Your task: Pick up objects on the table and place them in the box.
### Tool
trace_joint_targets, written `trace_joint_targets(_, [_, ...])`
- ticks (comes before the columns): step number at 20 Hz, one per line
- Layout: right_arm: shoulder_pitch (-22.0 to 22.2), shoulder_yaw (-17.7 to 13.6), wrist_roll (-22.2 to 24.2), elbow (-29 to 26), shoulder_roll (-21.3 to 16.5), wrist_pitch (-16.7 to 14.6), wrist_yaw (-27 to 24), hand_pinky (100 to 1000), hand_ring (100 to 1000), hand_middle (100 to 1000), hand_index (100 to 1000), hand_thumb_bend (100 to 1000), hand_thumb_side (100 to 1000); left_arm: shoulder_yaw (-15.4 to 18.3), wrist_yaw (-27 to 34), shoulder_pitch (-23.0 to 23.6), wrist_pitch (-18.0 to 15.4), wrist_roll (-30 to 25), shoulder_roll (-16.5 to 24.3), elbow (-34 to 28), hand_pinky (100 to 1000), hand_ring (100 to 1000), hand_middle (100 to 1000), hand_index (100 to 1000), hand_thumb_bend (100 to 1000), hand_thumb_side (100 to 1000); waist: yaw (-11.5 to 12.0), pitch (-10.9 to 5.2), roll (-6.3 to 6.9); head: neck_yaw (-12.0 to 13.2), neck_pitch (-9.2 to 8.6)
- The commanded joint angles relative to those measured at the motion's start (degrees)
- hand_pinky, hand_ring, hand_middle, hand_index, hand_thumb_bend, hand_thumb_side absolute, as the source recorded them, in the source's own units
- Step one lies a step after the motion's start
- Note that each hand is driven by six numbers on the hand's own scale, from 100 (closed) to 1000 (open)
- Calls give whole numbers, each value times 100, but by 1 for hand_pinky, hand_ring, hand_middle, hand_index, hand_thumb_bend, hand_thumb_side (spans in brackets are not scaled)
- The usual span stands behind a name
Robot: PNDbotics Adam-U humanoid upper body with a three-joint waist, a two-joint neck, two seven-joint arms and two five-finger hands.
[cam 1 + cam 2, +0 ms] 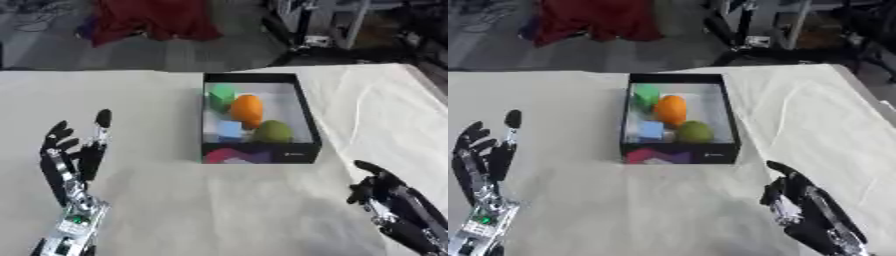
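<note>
A black box (304, 116) stands in the middle of the cloth-covered table. Inside it lie a green block (221, 95), an orange egg-shaped thing (247, 110), a light blue block (230, 129) and a dull green round thing (273, 132). My left hand (73, 159) is raised at the lower left, fingers half curled, holding nothing. At the lower right my right hand (807, 210) hangs over the cloth with relaxed fingers, also holding nothing. Both hands are well apart from the box.
The table is covered with a pale wrinkled cloth (157, 200). Beyond its far edge lie a red cloth (149, 20) on the floor and metal frames (332, 25) at the upper right.
</note>
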Motion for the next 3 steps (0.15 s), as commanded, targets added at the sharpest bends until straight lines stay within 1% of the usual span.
trace_joint_targets(1, [-36,-25,-68,-154,-26,-21,-88,831,550,478,920,100,470,-18,-3,-38,-6,-51,39,-103,593,670,669,806,979,717,-3,-7,-66,14,-11])
trace_joint_targets(3, [-40,-15,-80,-156,-29,-27,-113,832,550,479,920,100,470,-19,9,-29,-4,-81,42,-110,593,668,666,805,979,717,-10,-5,-66,19,-11])
